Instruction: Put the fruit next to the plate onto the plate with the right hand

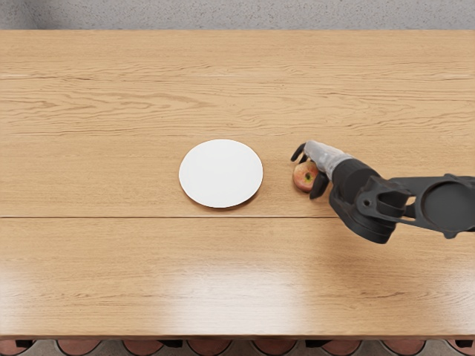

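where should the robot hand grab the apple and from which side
Grip the apple around its round middle, coming from above and the right, where the right robot hand is. It is small and rounded with no handle, so an enclosing hold across its widest part suits, and the plate lies to its left.

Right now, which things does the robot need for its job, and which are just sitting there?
For the job:
- apple, lying beside the plate
- white plate
- right robot hand, fingers curled around the apple

Just there:
- wooden table, which everything rests on
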Robot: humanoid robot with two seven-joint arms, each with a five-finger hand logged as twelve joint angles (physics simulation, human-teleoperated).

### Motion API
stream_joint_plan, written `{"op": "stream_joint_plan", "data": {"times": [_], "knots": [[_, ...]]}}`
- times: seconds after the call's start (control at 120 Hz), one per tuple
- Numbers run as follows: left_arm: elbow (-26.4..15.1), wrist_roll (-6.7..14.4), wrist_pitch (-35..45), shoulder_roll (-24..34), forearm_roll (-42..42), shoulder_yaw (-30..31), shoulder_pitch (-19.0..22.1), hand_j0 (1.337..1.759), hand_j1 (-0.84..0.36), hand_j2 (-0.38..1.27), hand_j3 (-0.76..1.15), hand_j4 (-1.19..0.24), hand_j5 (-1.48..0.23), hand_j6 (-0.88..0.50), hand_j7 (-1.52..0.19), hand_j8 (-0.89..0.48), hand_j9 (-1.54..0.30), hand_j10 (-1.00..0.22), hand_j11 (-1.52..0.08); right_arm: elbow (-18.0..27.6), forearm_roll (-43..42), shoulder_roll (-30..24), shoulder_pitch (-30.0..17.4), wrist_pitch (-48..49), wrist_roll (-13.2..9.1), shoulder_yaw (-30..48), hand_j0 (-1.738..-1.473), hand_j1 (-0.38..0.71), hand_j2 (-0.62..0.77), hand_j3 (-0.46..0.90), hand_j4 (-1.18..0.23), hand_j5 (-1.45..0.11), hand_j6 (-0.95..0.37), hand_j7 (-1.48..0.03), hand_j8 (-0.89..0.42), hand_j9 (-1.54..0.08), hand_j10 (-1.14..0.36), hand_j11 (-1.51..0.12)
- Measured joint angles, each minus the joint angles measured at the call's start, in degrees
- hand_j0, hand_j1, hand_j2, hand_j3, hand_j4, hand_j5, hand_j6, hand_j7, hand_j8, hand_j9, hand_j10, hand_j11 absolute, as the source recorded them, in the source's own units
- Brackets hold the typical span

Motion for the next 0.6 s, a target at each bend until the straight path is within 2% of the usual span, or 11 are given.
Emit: {"op": "stream_joint_plan", "data": {"times": [0.075,0.208,0.308,0.467,0.6], "knots": [[0.0,0.0,0.0,0.0,0.0,0.0,0.0,1.658,0.07,0.05,0.00,-0.23,-0.30,-0.23,-0.30,-0.23,-0.30,-0.23,-0.30,-0.1,0.0,0.3,0.0,-0.1,0.0,-0.1,-1.658,0.14,-0.07,0.00,-0.42,-0.54,-0.41,-0.54,-0.42,-0.54,-0.42,-0.54],[0.0,0.0,0.0,0.0,0.0,0.0,0.0,1.658,0.07,0.05,0.00,-0.23,-0.30,-0.23,-0.30,-0.23,-0.30,-0.23,-0.30,-0.2,0.4,0.4,-0.1,-0.4,0.0,-0.1,-1.655,0.17,0.01,0.00,-0.50,-0.65,-0.37,-0.64,-0.37,-0.65,-0.50,-0.65],[0.0,0.0,0.0,0.0,0.0,0.0,0.0,1.658,0.07,0.05,0.00,-0.23,-0.30,-0.23,-0.30,-0.23,-0.30,-0.23,-0.30,-0.2,1.0,0.5,0.0,-0.5,0.0,-0.1,-1.653,0.20,0.07,0.00,-0.57,-0.71,-0.34,-0.72,-0.35,-0.72,-0.48,-0.73],[0.0,0.0,0.0,0.0,0.0,0.0,0.0,1.658,0.07,0.05,0.00,-0.23,-0.30,-0.23,-0.30,-0.23,-0.30,-0.23,-0.30,-0.2,2.0,0.2,0.2,-0.2,0.0,0.0,-1.650,0.21,0.11,0.00,-0.52,-0.81,-0.30,-0.80,-0.31,-0.81,-0.46,-0.81],[0.0,0.0,0.0,0.0,0.0,0.0,0.0,1.658,0.07,0.05,0.00,-0.23,-0.30,-0.23,-0.30,-0.23,-0.30,-0.23,-0.30,0.0,5.2,-0.8,2.1,1.9,0.0,0.3,-1.651,0.20,0.19,0.00,-0.57,-0.85,-0.32,-0.83,-0.33,-0.85,-0.48,-0.84]]}}
